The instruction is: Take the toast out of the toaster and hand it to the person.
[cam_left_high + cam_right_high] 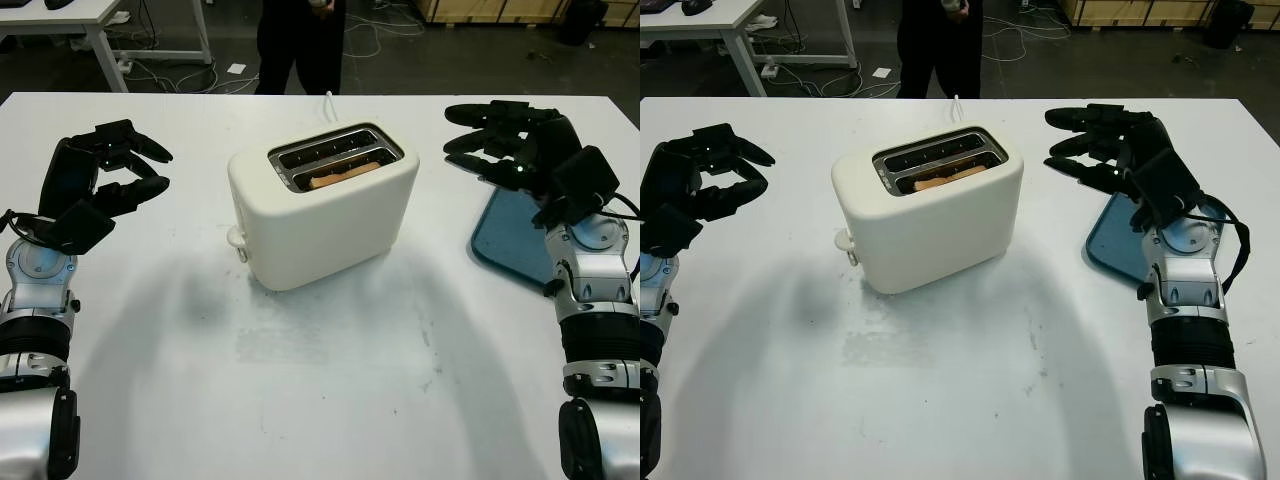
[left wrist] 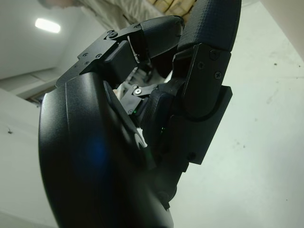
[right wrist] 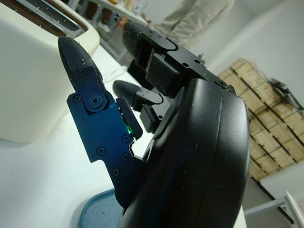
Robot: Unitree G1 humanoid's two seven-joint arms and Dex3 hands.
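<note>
A cream two-slot toaster stands in the middle of the white table. A slice of toast sits low in its nearer slot, only its top edge showing. My left hand hovers left of the toaster, fingers curled and holding nothing. My right hand hangs to the right of the toaster, well above the table, open and empty. A person in dark clothes stands beyond the table's far edge, behind the toaster.
A blue plate lies on the table at the right, partly under my right forearm. The toaster's lever knob sticks out on its left end. White tables and cables are on the floor behind.
</note>
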